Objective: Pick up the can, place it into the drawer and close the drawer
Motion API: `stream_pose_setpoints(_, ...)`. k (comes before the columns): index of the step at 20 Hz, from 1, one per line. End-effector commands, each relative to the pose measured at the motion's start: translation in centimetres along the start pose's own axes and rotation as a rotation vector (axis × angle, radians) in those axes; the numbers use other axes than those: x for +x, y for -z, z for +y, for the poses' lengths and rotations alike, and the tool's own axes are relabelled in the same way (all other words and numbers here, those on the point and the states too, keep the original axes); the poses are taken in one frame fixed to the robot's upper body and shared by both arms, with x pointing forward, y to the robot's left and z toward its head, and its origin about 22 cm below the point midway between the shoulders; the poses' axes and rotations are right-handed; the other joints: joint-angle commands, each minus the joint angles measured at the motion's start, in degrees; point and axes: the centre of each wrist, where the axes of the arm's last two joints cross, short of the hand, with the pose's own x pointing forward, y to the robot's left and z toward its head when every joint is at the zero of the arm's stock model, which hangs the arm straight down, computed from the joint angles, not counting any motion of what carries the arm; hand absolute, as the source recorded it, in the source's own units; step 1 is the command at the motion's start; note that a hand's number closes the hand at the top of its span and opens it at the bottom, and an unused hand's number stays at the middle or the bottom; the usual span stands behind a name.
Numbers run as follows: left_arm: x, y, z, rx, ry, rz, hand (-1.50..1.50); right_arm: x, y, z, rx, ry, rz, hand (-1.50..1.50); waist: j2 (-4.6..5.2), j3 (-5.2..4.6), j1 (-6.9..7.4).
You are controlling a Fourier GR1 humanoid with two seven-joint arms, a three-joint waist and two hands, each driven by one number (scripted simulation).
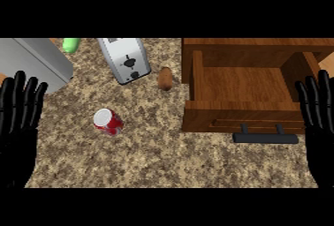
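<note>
counter (163, 163) below me | drawer (241, 84) pulled open, right side | my left hand (18, 119) and my right hand (321, 128) at the edges, fingers straight, holding nothing | red can (108, 122) standing on counter, left of drawer

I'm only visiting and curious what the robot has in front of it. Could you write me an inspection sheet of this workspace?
Surface: speckled brown stone counter.
Job's things: red cylindrical can with a white top stands upright on the counter, left of the open wooden drawer. Nothing shows inside the drawer. Its black bar handle faces the robot.
Clutter: silver toaster, brown oval item beside it, green item cut off at the far edge.
Hands: left hand and right hand are open, fingers up, resting at the view's sides and touching nothing.
Cables: nothing seen.
Surroundings: grey metal box at the far left.
</note>
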Motion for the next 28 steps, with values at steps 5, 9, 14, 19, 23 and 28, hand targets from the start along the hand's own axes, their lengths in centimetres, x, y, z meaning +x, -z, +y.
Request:
stream_pose_setpoints(5,-0.5,2.8,-4.7,-0.134,-0.089,-0.081,-1.50,-0.3,1.3,0.8,-0.005,-0.041,-0.030,-1.50,-0.67,-0.42,-1.46)
stream_pose_setpoints(9,-3.0,0.3,-3.8,-0.066,0.009,0.323,-1.50,-1.7,-1.2,-0.4,-0.090,-0.028,0.308,-1.50,-0.75,-0.37,-1.48)
stream_pose_setpoints(14,-1.4,0.3,-5.8,-0.046,0.004,0.354,-1.50,0.3,-3.4,-2.2,-0.054,-0.026,0.315,-1.50,-0.87,-0.40,-1.54)
stream_pose_setpoints(19,-1.1,1.4,-4.1,-0.055,0.007,0.339,-1.50,-0.8,-4.8,-2.3,-0.068,-0.040,0.340,-1.50,-0.80,-0.42,-1.44)
stream_pose_setpoints(23,-0.2,2.4,-4.2,-0.019,-0.041,0.379,-1.50,0.1,-2.3,-2.7,-0.067,-0.037,0.308,-1.50,-0.77,-0.42,-1.32)
stream_pose_setpoints(28,-0.7,0.7,-4.8,0.013,-0.025,0.416,-1.50,-2.5,-4.7,-3.7,-0.094,-0.043,0.322,-1.50,-0.78,-0.41,-1.32)
